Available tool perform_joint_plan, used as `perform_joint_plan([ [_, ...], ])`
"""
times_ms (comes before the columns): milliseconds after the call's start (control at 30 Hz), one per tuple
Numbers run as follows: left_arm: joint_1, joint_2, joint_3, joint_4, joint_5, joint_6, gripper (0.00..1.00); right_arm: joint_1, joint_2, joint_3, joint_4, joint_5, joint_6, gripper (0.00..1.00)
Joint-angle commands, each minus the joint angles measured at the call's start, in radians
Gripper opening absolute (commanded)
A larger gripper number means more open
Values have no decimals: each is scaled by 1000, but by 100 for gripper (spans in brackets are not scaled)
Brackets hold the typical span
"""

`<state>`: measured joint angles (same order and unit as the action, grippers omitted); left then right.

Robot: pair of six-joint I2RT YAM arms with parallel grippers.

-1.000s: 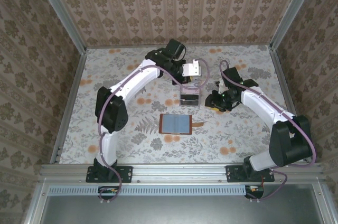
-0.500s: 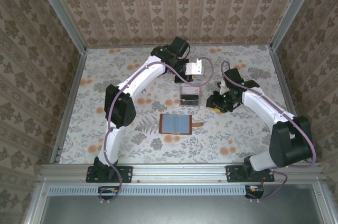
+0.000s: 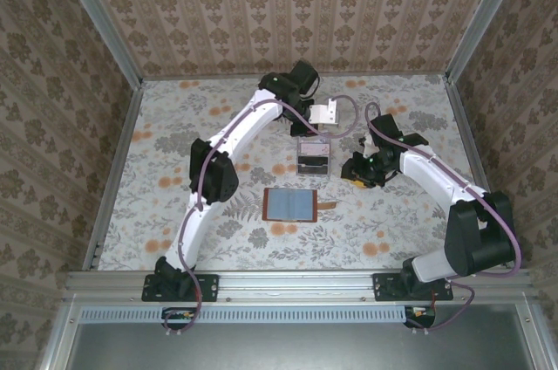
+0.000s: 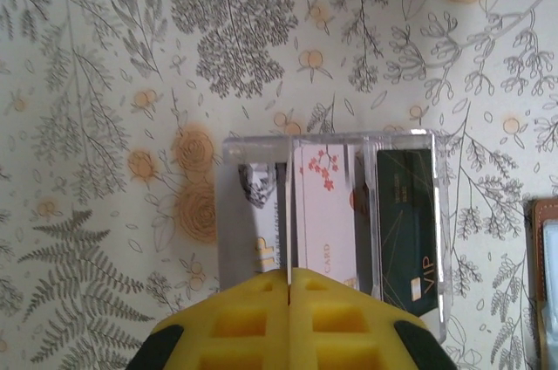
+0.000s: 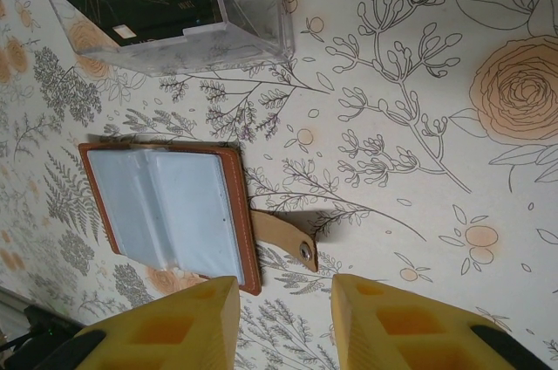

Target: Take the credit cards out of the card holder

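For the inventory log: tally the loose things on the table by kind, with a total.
credit cards: 3 (pale grey, white with pink flowers, dark green), one per tray compartment
card holder: 1, lying open
clear tray: 1
Total: 5

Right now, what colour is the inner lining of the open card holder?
Pale grey-blue, bordered by the brown leather of the card holder; it shows best in the right wrist view.
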<state>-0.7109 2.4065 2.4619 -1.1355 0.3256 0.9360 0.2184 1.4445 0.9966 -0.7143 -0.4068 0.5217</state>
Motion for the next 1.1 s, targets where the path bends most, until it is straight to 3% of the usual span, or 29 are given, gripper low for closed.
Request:
perform_joint_plan([
  [0, 8, 27, 35, -46, -34, 21, 0, -5, 4, -11, 1, -13, -16, 34],
  [367, 6, 78, 47, -6, -68, 0, 0, -8, 15, -23, 12, -20, -19, 34],
  [833, 0, 80, 82, 23, -101, -21, 20, -8, 11, -15, 7, -23, -19, 34],
  [1067, 3, 60, 80, 30, -120, -52, 26, -8, 11, -16, 12, -18, -19, 34],
])
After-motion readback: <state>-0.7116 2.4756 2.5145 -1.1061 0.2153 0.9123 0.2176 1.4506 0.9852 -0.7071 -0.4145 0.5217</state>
